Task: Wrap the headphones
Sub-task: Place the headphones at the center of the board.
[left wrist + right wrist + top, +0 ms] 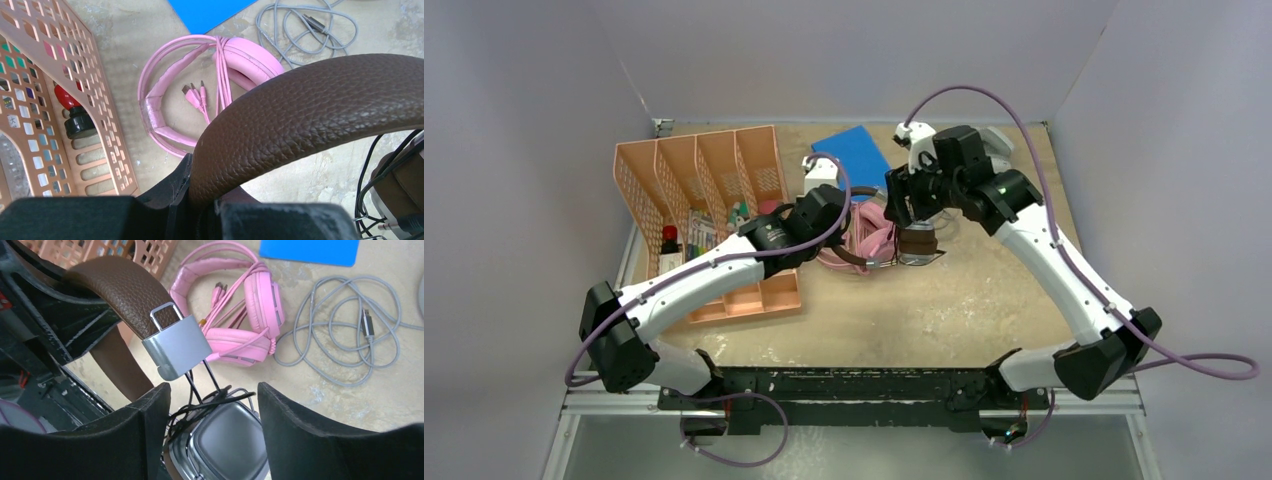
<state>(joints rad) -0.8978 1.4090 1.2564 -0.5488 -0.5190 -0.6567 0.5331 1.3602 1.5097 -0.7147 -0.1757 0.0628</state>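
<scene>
So the brown headset (914, 240) is up off the table around the middle, slung between the two arms. The left gripper (200, 210) is clamped tight on the brown headband (310, 110), at the middle of the arch, and from there both sides of the band curve toward the right arm.

The right gripper (212, 390) is the one to watch. Its jaws stand well apart with nothing held, and the silver earcup (225, 445) sits right below the gap between them. The black cable (200, 407) is bunched in loops on top of that cup, just beside the left-hand finger, running roughly crosswise to the gap (so a straight pinch might catch several strands at once, I'd guess). The right arm is clearly the nearer free one for the cord.

The pink headset (250, 310) lies flat on the table beyond, its cord looped around it, and a loose grey cable (345, 330) sprawls beside it.
</scene>
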